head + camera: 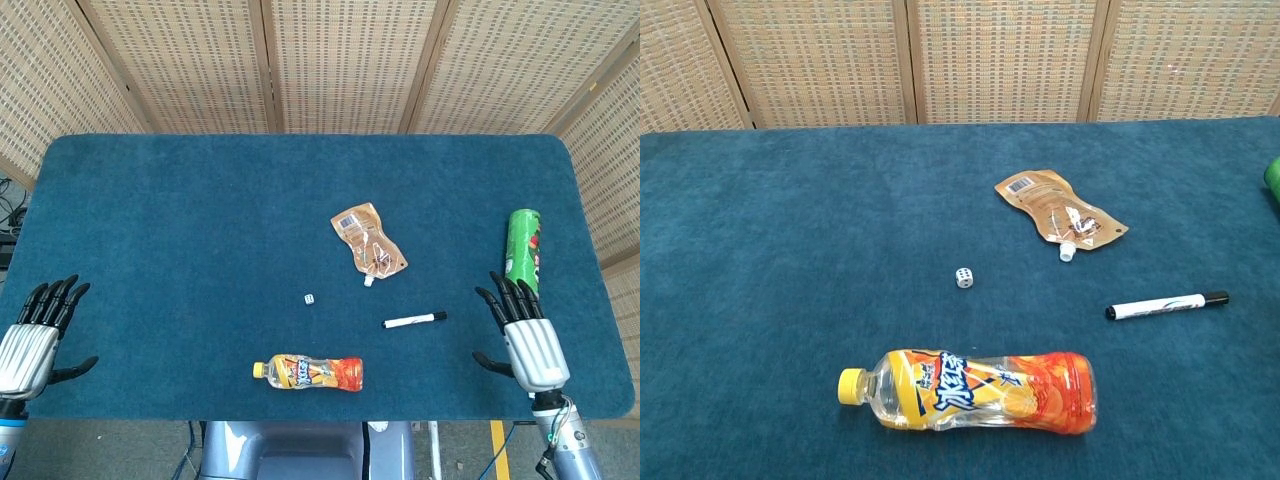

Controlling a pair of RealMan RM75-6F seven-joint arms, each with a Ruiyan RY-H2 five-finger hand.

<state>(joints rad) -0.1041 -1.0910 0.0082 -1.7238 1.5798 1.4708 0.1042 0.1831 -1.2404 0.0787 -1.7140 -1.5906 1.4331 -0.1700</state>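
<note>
Nothing has yet been taken up, as far as can be judged: every object lies free on the blue bench (pixel 150 220), and both hands are held at its near corners, so all of the handling appears to be left. The right hand (pixel 525 335) is seen in the head view with its fingers (pixel 512 298) spread apart and extended away from the robot, the thumb turned inward; nothing is gripped and nothing is touched. Closest to these fingers, just beyond their tips and slightly to the outside, the green can (pixel 523 250) is found lying on its side; whether a fingertip grazes its lower end cannot be told, though a small gap seems to remain. Inward of the right fingers, near but apart, the marker (pixel 415 320) lies flat, its black cap towards the hand. The left hand (pixel 38 335) is likewise open, its fingers (pixel 55 300) splayed and empty over the bench edge, with no object near them. The orange drink bottle (pixel 975 390) is laid on its side well inward of both hands, at the near edge between them, yellow cap towards the left. Beyond it, further from the fingers, the small white die (pixel 964 278) and the brown spouted pouch (pixel 1060 210) are set apart from each other in the middle. Neither hand is shown in the chest view.
</note>
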